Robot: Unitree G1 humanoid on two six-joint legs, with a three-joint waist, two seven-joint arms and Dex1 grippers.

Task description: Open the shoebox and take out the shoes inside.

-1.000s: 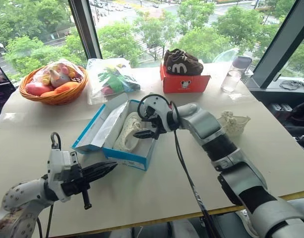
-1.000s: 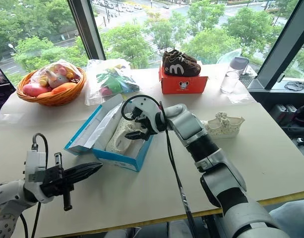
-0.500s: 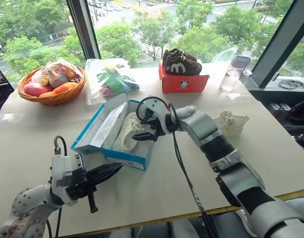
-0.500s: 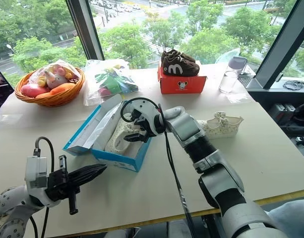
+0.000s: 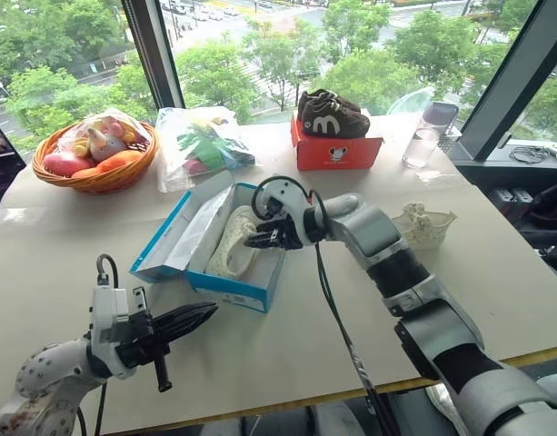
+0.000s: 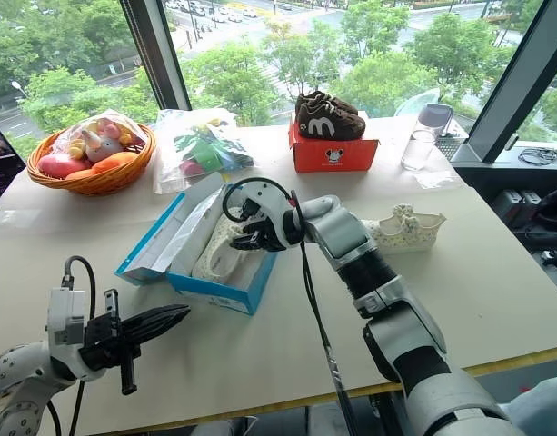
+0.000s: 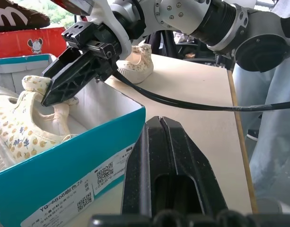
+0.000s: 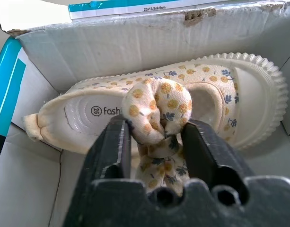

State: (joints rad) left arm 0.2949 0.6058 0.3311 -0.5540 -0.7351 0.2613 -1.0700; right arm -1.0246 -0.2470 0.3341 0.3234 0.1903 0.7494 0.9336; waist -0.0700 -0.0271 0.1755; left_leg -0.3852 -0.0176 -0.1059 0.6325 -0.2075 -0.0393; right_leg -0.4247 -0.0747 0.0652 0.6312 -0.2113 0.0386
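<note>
Right gripper (image 8: 153, 137) pinching cream floral fabric shoe (image 8: 182, 111) in open blue cardboard shoebox (image 5: 246, 289).
Left gripper (image 5: 205, 313) pressed together, empty.

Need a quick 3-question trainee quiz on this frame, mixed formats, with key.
1. True or false: the shoebox is already open.
2. What does the right gripper pinch? A) the bow on the cream shoe in the box B) the box wall C) a cable
3. Fill in: the second cream shoe stands on the ____, outside the box.

Key:
1. True; its lid is folded back to the robot's left.
2. A; the fingers are closed on the floral bow. The left gripper is shut on nothing, above the table.
3. table
</note>
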